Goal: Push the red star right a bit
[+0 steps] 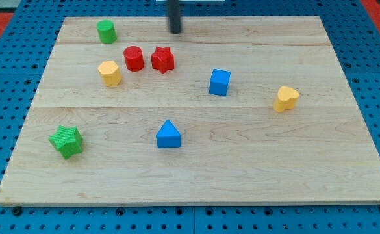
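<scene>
Nearest, green star (pixel 66 141); farther up, red star (pixel 162 59) lies just below-left of my gripperless tip (pixel 175 31).

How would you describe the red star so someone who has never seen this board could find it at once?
Start at the wooden board and go to its upper-left area, just below my tip. Two red blocks sit side by side there, close but whether touching is unclear. The red star is the one toward the view's right: it has points, while the red cylinder beside it is round.
</scene>
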Tool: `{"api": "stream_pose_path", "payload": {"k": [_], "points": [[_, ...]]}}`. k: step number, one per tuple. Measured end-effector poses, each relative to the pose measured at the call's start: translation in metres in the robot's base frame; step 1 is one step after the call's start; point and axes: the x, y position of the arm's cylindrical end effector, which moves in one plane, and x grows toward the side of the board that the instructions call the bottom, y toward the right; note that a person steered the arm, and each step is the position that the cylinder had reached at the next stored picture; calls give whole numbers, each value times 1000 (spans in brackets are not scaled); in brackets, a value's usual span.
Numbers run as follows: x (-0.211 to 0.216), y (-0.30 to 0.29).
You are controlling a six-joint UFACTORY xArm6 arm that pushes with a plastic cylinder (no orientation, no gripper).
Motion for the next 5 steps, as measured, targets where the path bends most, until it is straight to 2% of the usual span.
{"api": "stream_pose_path", "payload": {"k": [1,2,3,4,5], "points": [[73,74],[131,37],[151,-29],[153,-56],[134,-75]]}}
